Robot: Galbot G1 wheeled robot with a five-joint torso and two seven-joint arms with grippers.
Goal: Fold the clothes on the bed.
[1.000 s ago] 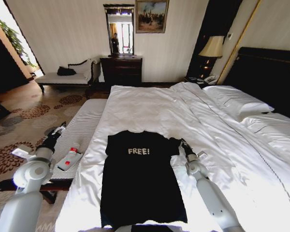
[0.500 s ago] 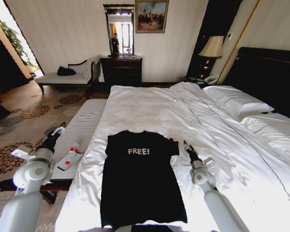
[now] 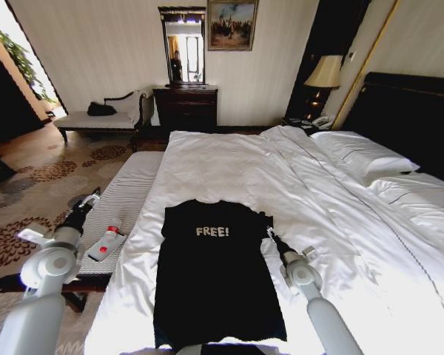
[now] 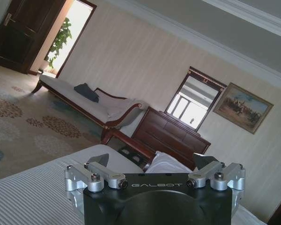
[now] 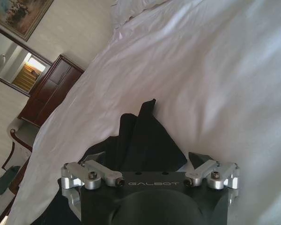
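The clothes are one black T-shirt with white "FREE!" lettering, lying flat and face up near the foot of the bed. My right gripper hovers at the shirt's right sleeve, which is bunched on the white duvet. In the right wrist view the right gripper is open, its jaws wide apart above that sleeve. My left gripper hangs open off the bed's left side, above a striped bench. In the left wrist view the left gripper holds nothing.
A striped bench beside the bed carries a white bottle with a red cap. White pillows lie against the dark headboard. A chaise, a dresser and a lamp line the far wall.
My right gripper has shifted left and a little nearer, from the bare duvet to the edge of the shirt's right sleeve. The left arm has not moved.
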